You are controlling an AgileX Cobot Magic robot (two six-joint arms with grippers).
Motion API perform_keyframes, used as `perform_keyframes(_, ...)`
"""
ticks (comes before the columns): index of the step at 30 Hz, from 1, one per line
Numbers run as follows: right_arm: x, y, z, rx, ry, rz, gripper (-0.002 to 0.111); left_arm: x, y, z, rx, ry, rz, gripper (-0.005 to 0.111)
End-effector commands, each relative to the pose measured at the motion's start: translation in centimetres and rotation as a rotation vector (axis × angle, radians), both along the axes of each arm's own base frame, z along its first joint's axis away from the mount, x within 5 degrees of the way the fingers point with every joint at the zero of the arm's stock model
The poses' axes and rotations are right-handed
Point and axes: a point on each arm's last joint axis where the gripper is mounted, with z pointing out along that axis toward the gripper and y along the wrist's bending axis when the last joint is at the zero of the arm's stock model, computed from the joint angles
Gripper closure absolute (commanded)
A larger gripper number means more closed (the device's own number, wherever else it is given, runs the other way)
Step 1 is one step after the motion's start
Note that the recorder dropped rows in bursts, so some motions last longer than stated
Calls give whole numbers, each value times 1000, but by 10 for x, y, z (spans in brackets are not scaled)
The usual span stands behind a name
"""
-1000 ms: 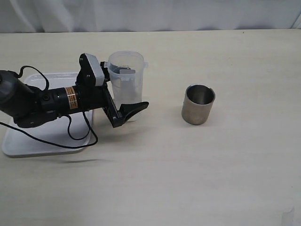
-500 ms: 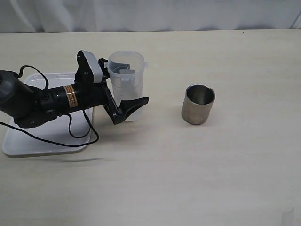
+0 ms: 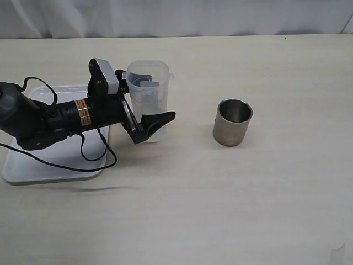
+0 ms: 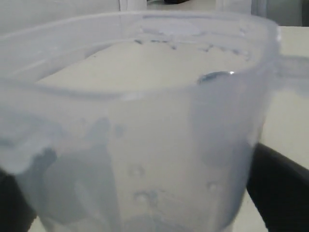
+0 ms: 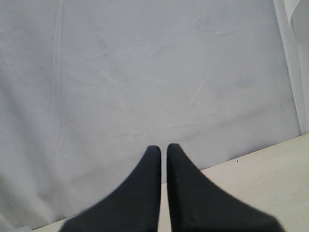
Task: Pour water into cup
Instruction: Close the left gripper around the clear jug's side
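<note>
The translucent plastic beaker (image 3: 148,94) stands upright on the table next to the tray. My left gripper (image 3: 158,100) is open around the beaker, with one black finger (image 3: 156,122) across its near side and the other showing through its wall. In the left wrist view the beaker (image 4: 145,121) fills the frame, with the gripper (image 4: 154,193) around it. Droplets cling to its wall, and the water (image 4: 159,223) shows only dimly at the bottom. The steel cup (image 3: 233,122) stands upright, apart to the right. My right gripper (image 5: 163,147) is shut and empty, facing a white curtain.
A white tray (image 3: 38,165) lies at the left under my left arm, with a black cable looping over it. A white curtain (image 3: 176,16) runs along the table's far edge.
My left gripper has shifted slightly up and back against the beaker. The beaker and the steel cup have stayed in place.
</note>
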Motion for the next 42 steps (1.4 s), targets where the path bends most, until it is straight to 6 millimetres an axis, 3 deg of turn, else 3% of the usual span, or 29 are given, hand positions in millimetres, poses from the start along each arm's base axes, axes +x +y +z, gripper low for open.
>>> perform_keyframes(1, 0, 1, -1, -21, 8, 3, 104, 3, -2, 2, -78, 97, 42, 2)
perform_keyframes(29, 0, 1, -1, -21, 8, 3, 104, 0, -3, 1, -66, 94, 10, 4)
perform_keyframes(31, 0, 1, -1, -21, 8, 3, 104, 0, -3, 1, -66, 94, 10, 12)
perform_keyframes(38, 0, 1, -1, -21, 8, 3, 104, 0, -3, 1, -64, 94, 3, 63)
perform_keyframes(42, 0, 1, -1, -21, 8, 3, 104, 0, -3, 1, -64, 94, 3, 77)
